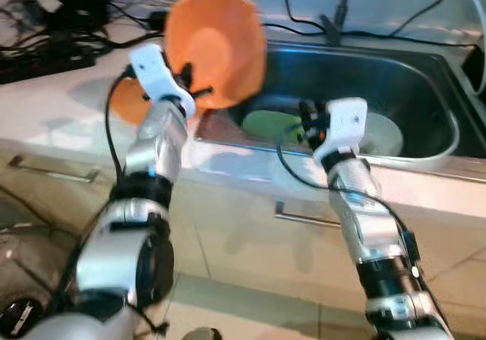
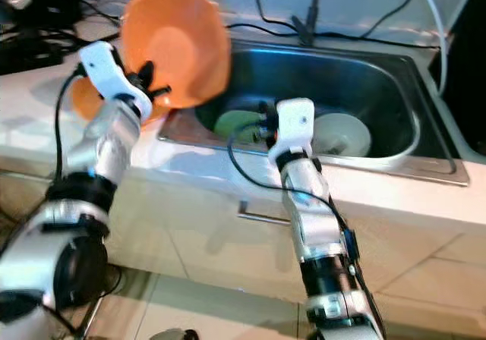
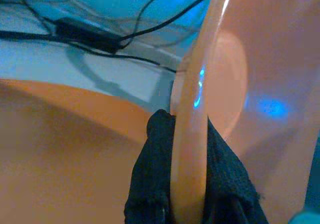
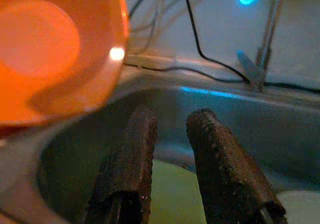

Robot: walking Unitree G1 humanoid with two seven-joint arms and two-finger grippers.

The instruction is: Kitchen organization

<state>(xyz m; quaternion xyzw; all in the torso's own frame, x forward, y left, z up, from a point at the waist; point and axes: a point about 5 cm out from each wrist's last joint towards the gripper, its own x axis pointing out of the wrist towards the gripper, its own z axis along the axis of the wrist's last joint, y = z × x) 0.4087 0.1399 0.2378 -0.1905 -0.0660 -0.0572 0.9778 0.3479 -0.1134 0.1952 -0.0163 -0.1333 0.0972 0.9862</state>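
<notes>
Left tool (image 1: 190, 91) pinching orange bowl (image 1: 216, 48) by rim, held tilted above sink (image 1: 425, 89) edge. Right tool (image 4: 170, 169) slightly spread, empty, over green plate (image 1: 269, 121) in sink. I'd keep bowl rim pinch firm, lower slowly onto counter (image 1: 68, 105).

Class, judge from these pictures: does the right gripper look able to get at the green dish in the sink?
Probably yes: the right gripper is held level and open, high above the green dish, nothing between them.

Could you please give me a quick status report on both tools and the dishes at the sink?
Left tool shut on orange bowl rim, held tilted above sink's left edge. Right tool open, empty, over green plate. White plate alongside. Second orange dish on counter.
</notes>
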